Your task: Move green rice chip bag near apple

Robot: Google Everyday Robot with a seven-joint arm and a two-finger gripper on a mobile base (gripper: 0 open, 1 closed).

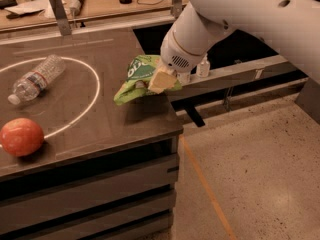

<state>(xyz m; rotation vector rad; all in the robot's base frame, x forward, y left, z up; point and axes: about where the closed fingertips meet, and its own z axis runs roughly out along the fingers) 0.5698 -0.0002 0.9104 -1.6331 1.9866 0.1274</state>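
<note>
Gripper point(161, 80) clamped shut on chip bag point(136, 75), bag apparently just off counter point(125, 129) at right edge. Apple point(21, 137) at front-left corner, well apart. Carry low toward apple, skirting bottle point(35, 79); set down beside apple without nudging it.

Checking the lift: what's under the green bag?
Under the bag: dark tabletop and shadow, near its right edge. The claw grips the bag from the right, covering that side.

hand point(161, 80) gripping green rice chip bag point(136, 74), above table point(120, 129) right edge
</note>
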